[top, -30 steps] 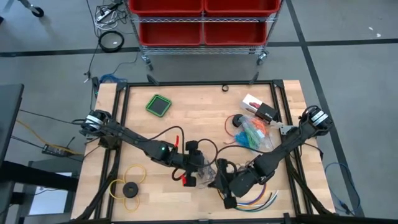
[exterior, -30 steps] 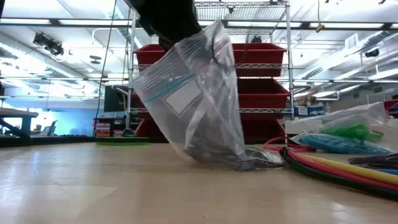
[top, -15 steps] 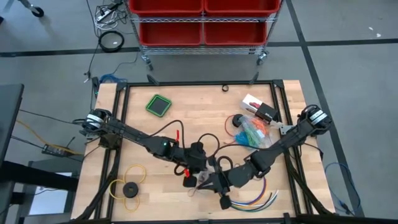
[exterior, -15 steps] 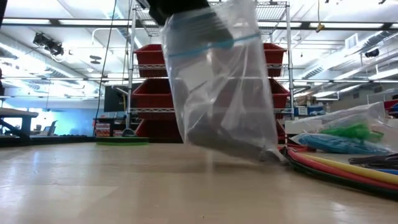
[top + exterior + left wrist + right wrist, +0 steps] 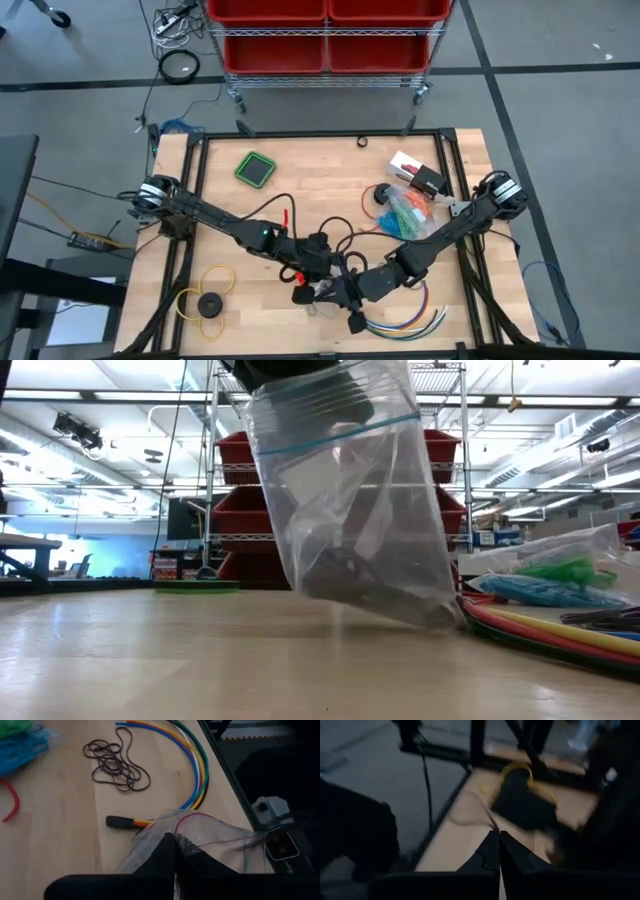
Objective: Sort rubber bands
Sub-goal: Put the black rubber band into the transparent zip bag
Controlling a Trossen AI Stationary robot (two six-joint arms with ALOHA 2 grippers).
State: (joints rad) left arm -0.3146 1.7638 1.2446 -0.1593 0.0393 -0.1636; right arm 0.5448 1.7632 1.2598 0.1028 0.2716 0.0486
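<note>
A clear zip bag point(image 5: 350, 510) hangs between my two grippers over the table's near middle, with a dark clump of rubber bands point(image 5: 350, 575) low inside it. My left gripper point(image 5: 320, 272) and my right gripper point(image 5: 342, 292) are both shut on its top. The bag's bottom corner point(image 5: 445, 615) is close to the table; I cannot tell whether it touches. Loose dark purple rubber bands point(image 5: 116, 765) lie on the wood beyond the bag. Bags with green and blue bands point(image 5: 408, 215) lie at the right. My left gripper pinches the bag's top edge point(image 5: 186, 851) between its two fingers, by the seal line, slanting down from the table's left. The bag hangs below the fingers. My right gripper is shut at the bag's top from the table's right; its blurred wrist view hides the contact.
Curved coloured cables point(image 5: 410, 318) lie near the front edge at the right. A yellow ring with a black disc point(image 5: 208, 300) lies front left and a green square pad point(image 5: 256, 168) far left. A white box point(image 5: 415, 175) lies far right. A red bin rack point(image 5: 325, 35) stands beyond.
The bag has swung from a tilted lean to hanging nearly upright, with its mouth raised and spread while its bottom stays low by the table. My right gripper has gone toward the table's left and has turned. My left gripper has turned with little travel. Both stay shut.
</note>
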